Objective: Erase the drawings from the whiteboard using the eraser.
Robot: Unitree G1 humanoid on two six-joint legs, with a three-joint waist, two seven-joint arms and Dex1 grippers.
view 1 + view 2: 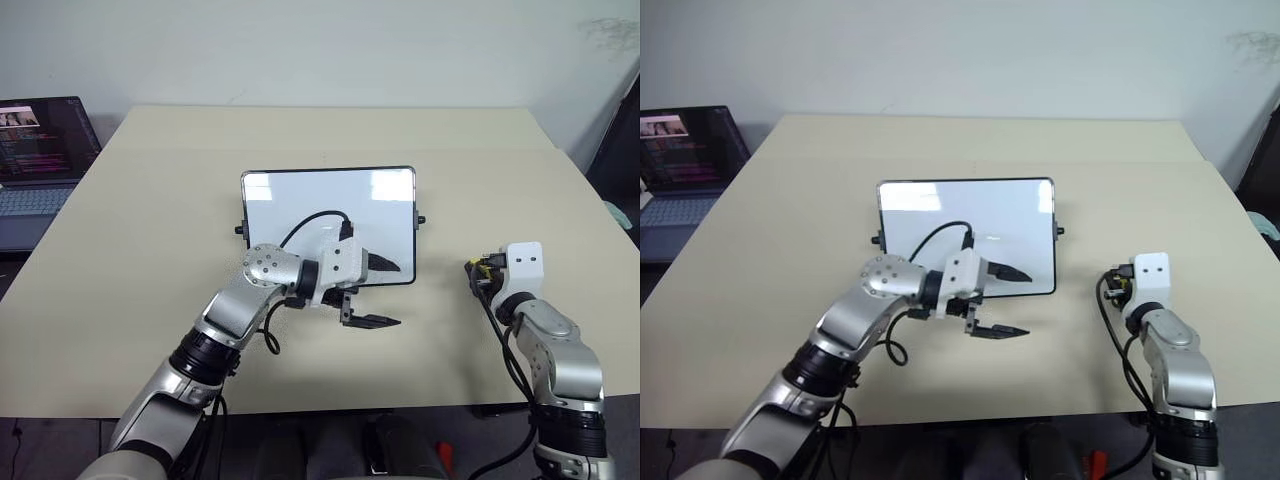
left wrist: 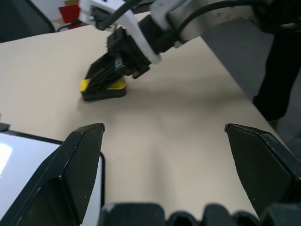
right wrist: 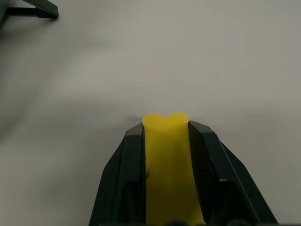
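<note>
The whiteboard (image 1: 300,200) stands upright in the middle of the table, and its corner (image 2: 23,155) shows in the left wrist view. The drawings are out of view: the board's face that shows is plain white, and my left hand covers its lower middle. My left gripper (image 1: 398,294) hangs open over the board's near right corner, pointing right, with nothing between its fingers (image 2: 84,146). To the right of the board, my right gripper (image 1: 482,270) is shut on the yellow eraser (image 3: 167,160). The eraser (image 2: 101,87) sits between that gripper's fingers.
An open laptop (image 1: 40,160) stands off the table's far left corner. The beige table (image 1: 330,130) runs wide behind and beside the board. A black cable (image 1: 305,225) loops from my left wrist over the board. Dark furniture (image 1: 620,150) stands past the right edge.
</note>
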